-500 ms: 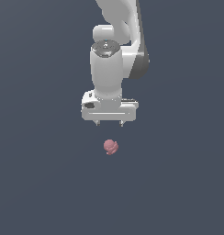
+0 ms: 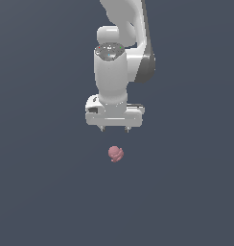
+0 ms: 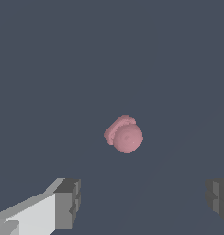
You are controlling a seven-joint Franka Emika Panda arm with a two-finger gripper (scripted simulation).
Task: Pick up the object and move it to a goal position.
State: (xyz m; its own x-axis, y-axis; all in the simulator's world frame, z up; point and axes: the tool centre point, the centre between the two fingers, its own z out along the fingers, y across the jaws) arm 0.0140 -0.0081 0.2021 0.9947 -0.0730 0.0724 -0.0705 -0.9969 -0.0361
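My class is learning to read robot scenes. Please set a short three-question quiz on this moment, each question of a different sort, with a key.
1. True or false: the tool is closed on the pink blob.
2. Multiple choice: in the exterior view, the blob lies (A) above the tool, (B) below the tool, apart from it, (C) between the fingers.
3. Fill in: the tool's jaws stand ____.

Key: 1 false; 2 B; 3 open. In the wrist view the two fingers are spread wide, and the blob lies beyond them, untouched.
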